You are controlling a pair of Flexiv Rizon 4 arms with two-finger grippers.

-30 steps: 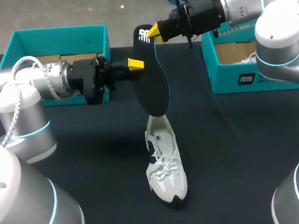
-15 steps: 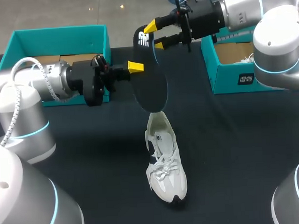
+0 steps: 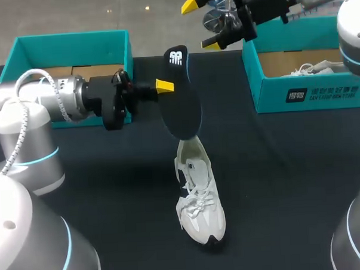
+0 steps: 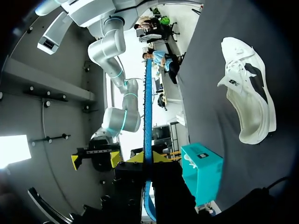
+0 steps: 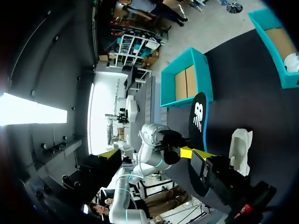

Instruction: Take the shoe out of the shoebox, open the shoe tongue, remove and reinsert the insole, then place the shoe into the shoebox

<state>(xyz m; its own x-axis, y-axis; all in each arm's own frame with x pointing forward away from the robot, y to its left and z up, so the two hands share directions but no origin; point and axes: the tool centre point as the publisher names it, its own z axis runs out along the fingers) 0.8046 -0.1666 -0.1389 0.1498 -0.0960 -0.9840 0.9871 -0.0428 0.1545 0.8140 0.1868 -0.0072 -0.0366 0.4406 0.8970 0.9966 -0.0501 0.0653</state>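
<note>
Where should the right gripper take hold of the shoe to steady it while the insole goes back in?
Likely the shoe by its heel collar, with the open right gripper coming down from above. The shoe stands on its sole, opening up, heel at the far end. The insole, held in the left gripper, hangs over that end, so pinch the collar's right wall, beside it.

L gripper (image 5: 185,152) pinches insole (image 5: 198,116) — black (shoe (image 5: 240,144) beside).

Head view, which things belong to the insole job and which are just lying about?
Job: insole in the left gripper; white shoe on the table; empty-looking teal shoebox, probably.
Lying about: second teal box holding another shoe.
</note>
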